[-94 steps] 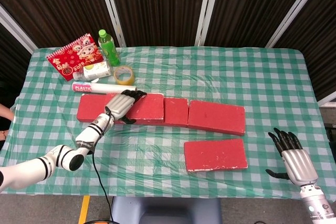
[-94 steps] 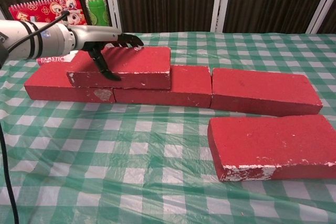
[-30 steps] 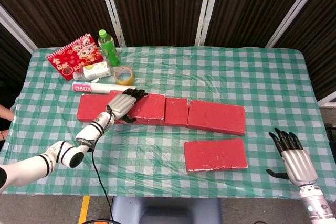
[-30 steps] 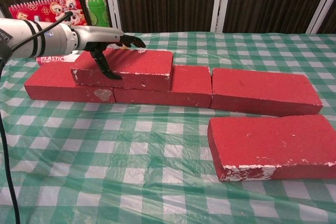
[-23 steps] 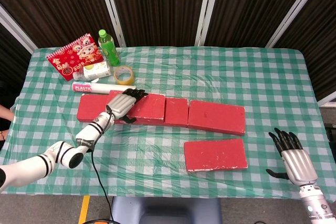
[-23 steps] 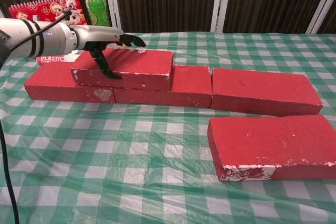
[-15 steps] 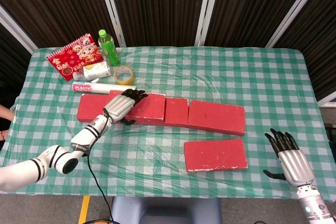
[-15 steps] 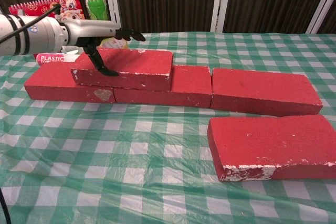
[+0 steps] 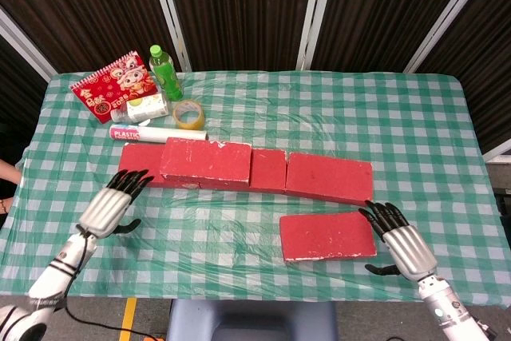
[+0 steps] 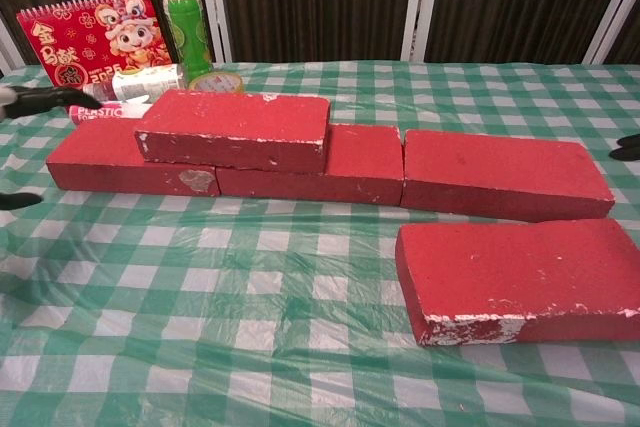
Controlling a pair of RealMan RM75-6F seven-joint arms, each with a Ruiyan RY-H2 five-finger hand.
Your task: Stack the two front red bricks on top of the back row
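My table [image 9: 319,109], under a green checked plastic cloth, stands before dark slatted panels. The back row [image 10: 505,172] runs across it, and one stacked brick [image 10: 235,127] already sits on its left end. I judge the task half done. The remaining front brick [image 9: 327,235] lies flat near the right, just before the row. My right robot hand [image 9: 401,241] is beside its right end, fingers spread, holding nothing; next it must grip and lift that brick onto the row. My left robot hand [image 9: 112,207] hangs open and empty, apart from the bricks.
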